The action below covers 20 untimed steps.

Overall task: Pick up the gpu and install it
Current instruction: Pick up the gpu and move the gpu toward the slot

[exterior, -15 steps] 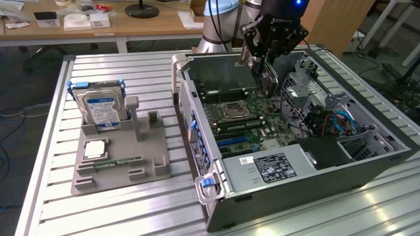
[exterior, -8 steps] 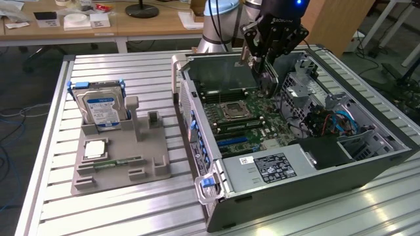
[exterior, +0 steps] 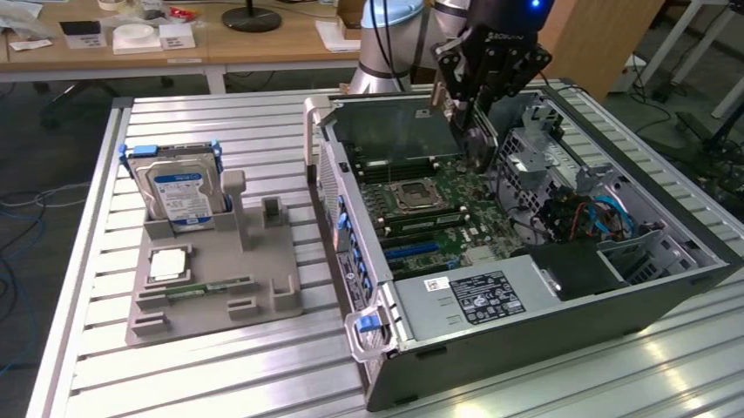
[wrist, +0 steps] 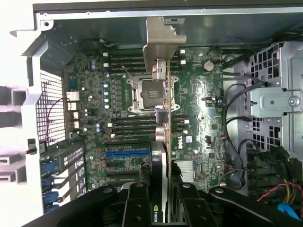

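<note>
Above the open computer case [exterior: 651, 292], the end effector [wrist: 165, 191] points down, partly closed on the gpu [wrist: 163, 137].

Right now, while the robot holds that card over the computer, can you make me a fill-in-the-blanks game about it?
1. The gripper is shut on the ____.
2. The gpu is held over the green ____ inside the open computer case.
3. The hard drive standing in the gray holder has a ____ label.

Missing words: gpu; motherboard; blue.
</note>
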Available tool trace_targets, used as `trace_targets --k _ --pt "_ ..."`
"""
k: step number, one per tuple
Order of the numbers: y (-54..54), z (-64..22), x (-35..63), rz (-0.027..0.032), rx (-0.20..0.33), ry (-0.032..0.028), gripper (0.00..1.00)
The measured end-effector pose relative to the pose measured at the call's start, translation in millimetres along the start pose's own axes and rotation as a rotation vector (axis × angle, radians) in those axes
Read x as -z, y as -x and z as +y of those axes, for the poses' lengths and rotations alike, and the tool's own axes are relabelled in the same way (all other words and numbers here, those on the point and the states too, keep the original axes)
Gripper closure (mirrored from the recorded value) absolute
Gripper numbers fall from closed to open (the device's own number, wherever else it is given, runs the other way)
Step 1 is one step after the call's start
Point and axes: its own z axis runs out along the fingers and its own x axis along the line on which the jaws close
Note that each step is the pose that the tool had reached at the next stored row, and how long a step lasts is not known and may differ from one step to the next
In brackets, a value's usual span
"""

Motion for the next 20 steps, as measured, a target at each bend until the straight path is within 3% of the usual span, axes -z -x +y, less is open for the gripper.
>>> trace_targets --k 20 --pt "32.1 2.4 -0.8 0.0000 0.000 0.0000 0.73"
